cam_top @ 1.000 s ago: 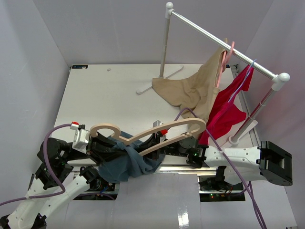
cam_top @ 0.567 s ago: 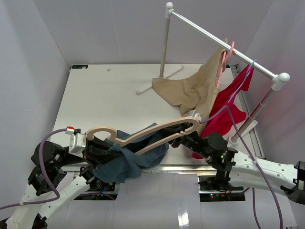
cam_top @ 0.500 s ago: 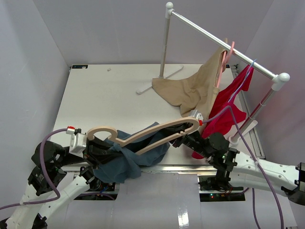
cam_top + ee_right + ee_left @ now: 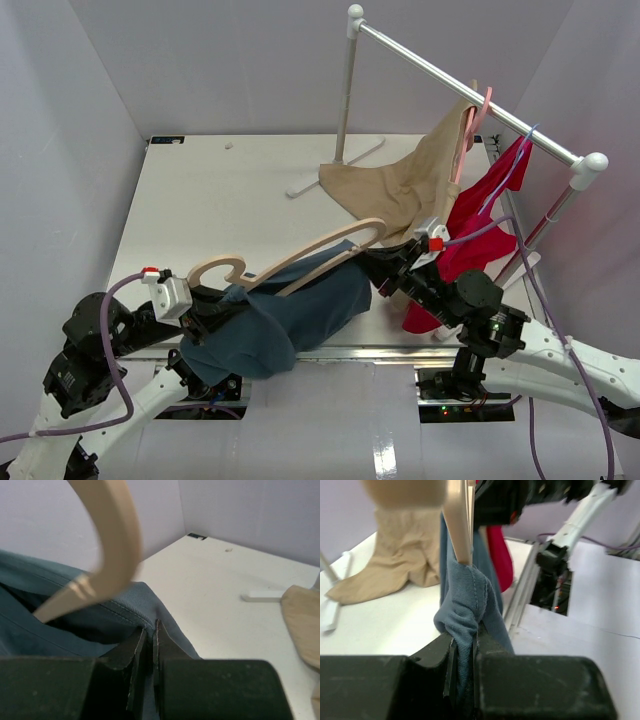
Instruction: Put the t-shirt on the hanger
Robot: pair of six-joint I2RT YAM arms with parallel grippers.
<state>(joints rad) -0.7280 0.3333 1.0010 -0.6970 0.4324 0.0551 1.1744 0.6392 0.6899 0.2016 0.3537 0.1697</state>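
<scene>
Near the counter's [image 4: 220,200] near-left corner, your left gripper [image 4: 207,312] has its jaws pinching a bunched fold of the t-shirt [image 4: 300,312]. In the left wrist view the slate-blue cloth is squeezed between the two jaws, and one bar of the hanger [image 4: 300,258] comes down to that bunch.

The hanger's hook sits just above your left gripper, and its pale frame slants up and to the right, held off the counter along the near edge. The t-shirt hangs stretched between your two arms, with the lower hanger bar running inside the cloth.

Your right gripper [image 4: 378,272] holds the shirt's other end. The right wrist view shows its jaws pressed together on the stitched hem, and the hanger's curved end arches just above.

Toward the far-right corner, a tan garment [image 4: 400,190] and a red garment [image 4: 475,235] hang from the rail [image 4: 460,85].
</scene>
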